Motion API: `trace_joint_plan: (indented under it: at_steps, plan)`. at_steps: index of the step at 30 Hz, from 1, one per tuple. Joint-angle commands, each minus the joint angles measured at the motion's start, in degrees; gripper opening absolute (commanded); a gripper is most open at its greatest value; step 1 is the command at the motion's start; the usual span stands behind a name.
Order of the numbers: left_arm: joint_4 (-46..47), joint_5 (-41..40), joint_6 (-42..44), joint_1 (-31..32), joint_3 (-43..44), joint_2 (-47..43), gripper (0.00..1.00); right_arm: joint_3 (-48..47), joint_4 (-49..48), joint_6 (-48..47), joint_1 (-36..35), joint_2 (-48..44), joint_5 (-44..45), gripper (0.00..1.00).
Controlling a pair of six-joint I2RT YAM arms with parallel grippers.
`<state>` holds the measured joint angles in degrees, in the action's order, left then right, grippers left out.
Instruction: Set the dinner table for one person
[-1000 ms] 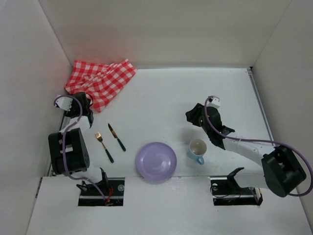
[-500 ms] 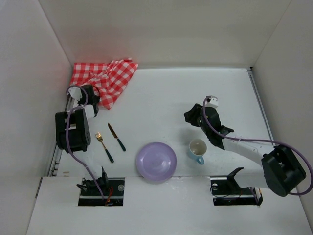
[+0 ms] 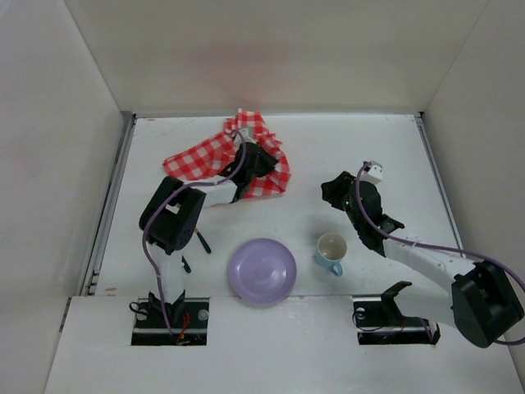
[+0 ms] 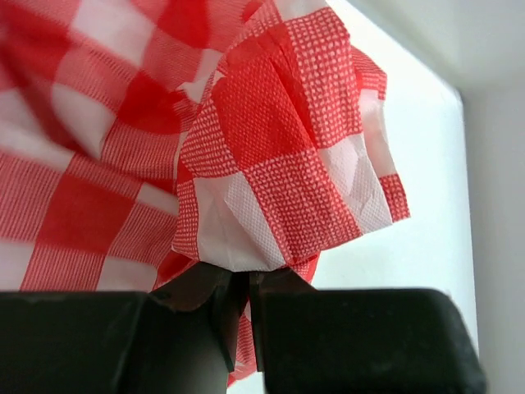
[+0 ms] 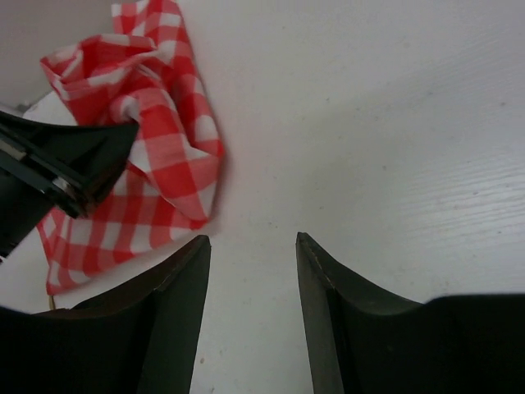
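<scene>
On the white dinner table [image 3: 369,148] a red-checked cloth [image 3: 215,154] lies bunched at the back middle. My left gripper [image 3: 262,161] reaches across it and is shut on a fold of the cloth [image 4: 279,164]; its closed tips [image 4: 246,283] pinch the fabric from below. My right gripper [image 3: 330,190] hovers open to the right of the cloth, nothing between its fingers [image 5: 250,242]. In the right wrist view the cloth [image 5: 164,164] and the left gripper [image 5: 66,160] sit to the upper left.
A purple plate [image 3: 262,271] sits near the front middle with a blue mug [image 3: 331,250] to its right. A dark-handled knife [image 3: 202,241] shows partly beside the left arm. White walls enclose the table on three sides.
My left gripper shut on the cloth and swung from the left edge toward the back middle, dragging the cloth along. The right gripper shifted slightly right and stayed open.
</scene>
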<state>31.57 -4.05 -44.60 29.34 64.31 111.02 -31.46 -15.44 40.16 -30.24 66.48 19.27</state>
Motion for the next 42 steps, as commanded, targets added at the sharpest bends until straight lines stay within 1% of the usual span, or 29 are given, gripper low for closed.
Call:
trace_joint_plan:
  at_steps: [1, 3, 4, 6, 7, 8, 10, 14, 16, 18, 21, 24, 28, 30, 34, 36, 38, 42]
  plan:
    - [3.1, 4.0, 7.2, 5.6, 6.7, 3.6, 0.06, 1.7, -2.5, 1.8, 2.0, -3.9, 3.6, 0.53]
    - [1.1, 5.4, 11.1, 8.0, 9.9, 6.2, 0.09, 2.2, -2.6, 2.7, 2.9, -4.3, 3.5, 0.54]
    - [-0.4, 5.5, 12.5, 9.0, 11.2, 7.1, 0.13, 2.3, -2.3, 3.0, 3.3, -4.3, 3.4, 0.55]
    - [-1.7, 4.9, 14.4, 10.2, 12.0, 7.3, 0.28, 2.5, -2.3, 3.1, 3.6, -4.4, 3.8, 0.6]
    - [-1.7, 4.2, 15.1, 10.4, 11.5, 6.5, 0.37, 2.6, -2.5, 3.2, 3.9, -4.3, 3.8, 0.62]
    - [-1.6, 3.7, 15.8, 10.5, 10.5, 5.0, 0.45, 2.6, -2.2, 3.4, 4.4, -4.1, 3.9, 0.64]
    - [-1.3, 4.0, 16.6, 10.3, 8.0, 1.7, 0.5, 2.5, -2.0, 3.5, 5.1, -3.4, 3.6, 0.66]
    - [0.9, 4.0, 15.6, 9.2, 0.6, -7.8, 0.55, 1.5, -2.5, 3.1, 5.9, -0.8, 2.7, 0.73]
    - [1.4, 4.8, 13.0, 8.1, -2.4, -11.7, 0.58, -0.3, -2.2, 1.9, 5.6, 1.3, 1.0, 0.74]
    - [1.0, 6.2, 8.6, 6.0, -4.8, -14.6, 0.58, -2.3, -1.8, 0.0, 5.5, 2.9, -0.2, 0.77]
    - [0.2, 6.4, 3.7, 1.9, -7.3, -16.4, 0.58, -5.8, -0.1, -1.7, 3.5, 5.0, -0.5, 0.79]
    - [-1.4, 4.9, 2.2, -2.4, -7.7, -14.7, 0.59, -9.8, 2.7, -3.9, 2.4, 6.6, 0.2, 0.84]
    - [-8.4, 3.7, 3.5, -7.4, -2.7, -9.3, 0.59, -17.9, 8.2, -3.9, 3.3, 11.7, 0.5, 0.88]
    - [-10.0, 3.0, 4.1, -8.6, -1.1, -7.8, 0.6, -22.3, 11.6, -4.5, 4.5, 14.5, 0.2, 0.9]
    - [-10.2, 2.5, 6.2, -8.6, 1.0, -6.5, 0.64, -30.3, 14.8, -6.8, 5.2, 21.0, -1.1, 0.92]
    - [-10.9, 3.8, 7.5, -8.5, 2.8, -5.0, 0.66, -34.8, 18.5, -6.9, 6.4, 25.0, -2.0, 0.92]
    - [-13.6, 4.7, 8.7, -8.5, 4.8, -3.8, 0.66, -38.0, 21.7, -6.7, 7.3, 27.9, -2.0, 0.9]
    - [-17.9, 0.2, 12.0, -8.3, 8.1, -2.0, 0.66, -41.4, 24.5, -6.1, 9.9, 32.0, -1.4, 0.86]
